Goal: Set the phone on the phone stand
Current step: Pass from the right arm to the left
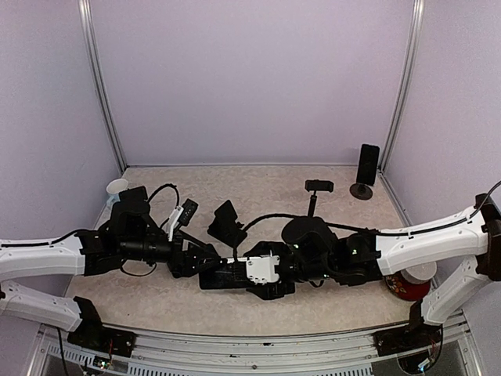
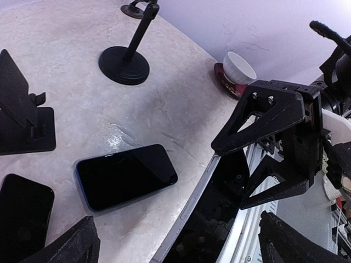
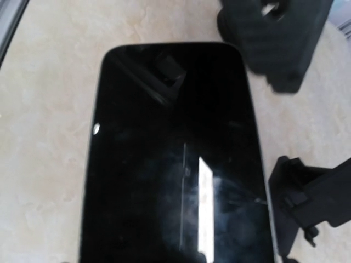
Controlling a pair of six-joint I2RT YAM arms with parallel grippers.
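A black phone with a silver edge [image 2: 204, 186] is tilted up off the table, and my right gripper [image 1: 239, 274] is shut on it; its black fingers [image 2: 274, 118] clamp the phone's far end. The phone's dark screen [image 3: 175, 153] fills the right wrist view, where the fingers are hidden. My left gripper [image 1: 202, 262] is open, with its fingertips [image 2: 77, 244] wide apart on either side of the held phone's near end. A black folding phone stand [image 1: 227, 223] is just behind the grippers and also shows in the wrist views [image 2: 24, 118] [image 3: 315, 203].
A second phone [image 2: 126, 175] lies flat on the table, and a third one [image 2: 22, 213] is beside it. A pole stand [image 1: 317, 188] is at mid back. A stand holding a phone [image 1: 368, 168] is at back right. A cup on a red saucer [image 1: 411, 278] is at right, and a white cup [image 1: 116, 186] at left.
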